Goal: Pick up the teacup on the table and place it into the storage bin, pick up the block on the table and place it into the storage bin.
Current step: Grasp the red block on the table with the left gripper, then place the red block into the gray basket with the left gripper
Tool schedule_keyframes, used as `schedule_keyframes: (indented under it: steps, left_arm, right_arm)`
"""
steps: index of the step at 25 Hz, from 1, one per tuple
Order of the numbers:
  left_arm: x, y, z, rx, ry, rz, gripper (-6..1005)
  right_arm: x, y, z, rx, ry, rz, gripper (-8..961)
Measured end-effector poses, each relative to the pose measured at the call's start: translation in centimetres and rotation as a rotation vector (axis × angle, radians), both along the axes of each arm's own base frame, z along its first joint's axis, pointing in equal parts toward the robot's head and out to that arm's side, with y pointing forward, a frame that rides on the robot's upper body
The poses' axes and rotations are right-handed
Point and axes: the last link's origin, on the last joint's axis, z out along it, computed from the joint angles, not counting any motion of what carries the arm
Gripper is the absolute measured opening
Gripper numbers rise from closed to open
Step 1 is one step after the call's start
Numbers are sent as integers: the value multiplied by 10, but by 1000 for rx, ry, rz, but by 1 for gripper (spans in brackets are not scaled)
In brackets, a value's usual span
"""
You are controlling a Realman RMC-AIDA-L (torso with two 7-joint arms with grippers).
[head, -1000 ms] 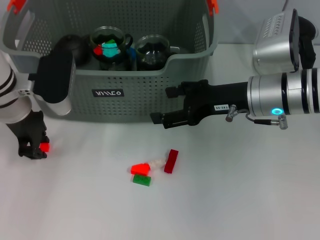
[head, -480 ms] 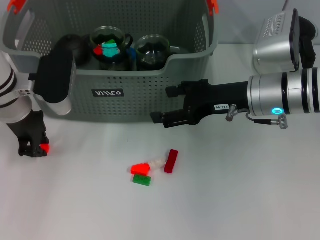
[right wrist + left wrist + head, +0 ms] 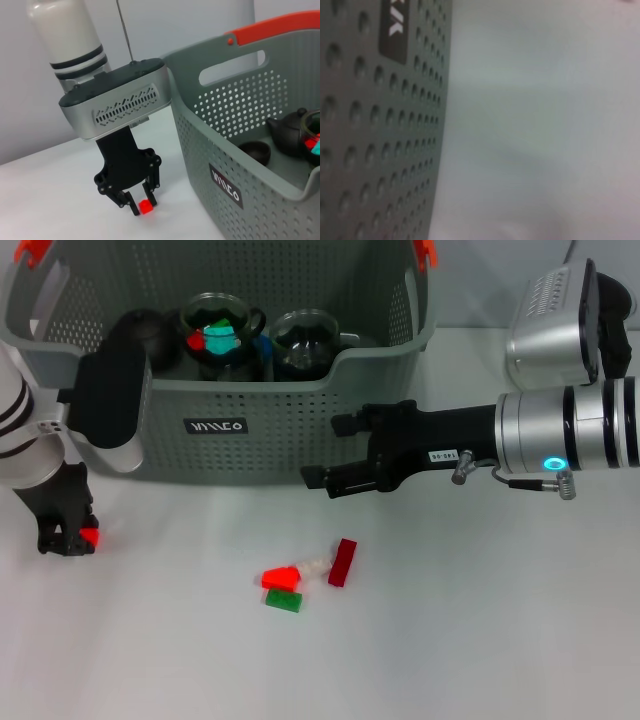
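We see a small black label (image 3: 215, 426) on the front wall of the storage bin (image 3: 280, 430), below its rim; its white marks look like lettering, but we can read only the end, which looks like "CO". On the right arm (image 3: 470, 455), which reaches across just in front of the storage bin, sits a small white sticker (image 3: 443, 454) with dark print, too small for us to make out. We find nothing else written.
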Motion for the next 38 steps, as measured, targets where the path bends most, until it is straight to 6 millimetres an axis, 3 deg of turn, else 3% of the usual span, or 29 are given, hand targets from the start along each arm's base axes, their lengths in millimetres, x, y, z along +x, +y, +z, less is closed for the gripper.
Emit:
schedule_keyframes:
  steps: [17, 24, 34, 35, 38]
  left_arm:
    - [2, 0, 0, 15, -6, 15, 187]
    - [5, -16, 3, -3, -31, 75, 191]
    - [40, -45, 26, 13, -225, 143, 202]
    - [54, -53, 35, 0, -348, 181, 203]
    - [68, -59, 40, -19, -509, 203, 206]
  right_arm:
    - [0, 1, 1, 5, 1, 3, 941]
    - [3, 0, 2, 9, -2, -1, 942]
    - [9, -3, 4, 7, -3, 2, 941]
    - [10, -4, 5, 4, -1, 2, 941]
    - [11, -4, 8, 0, 1, 6, 942]
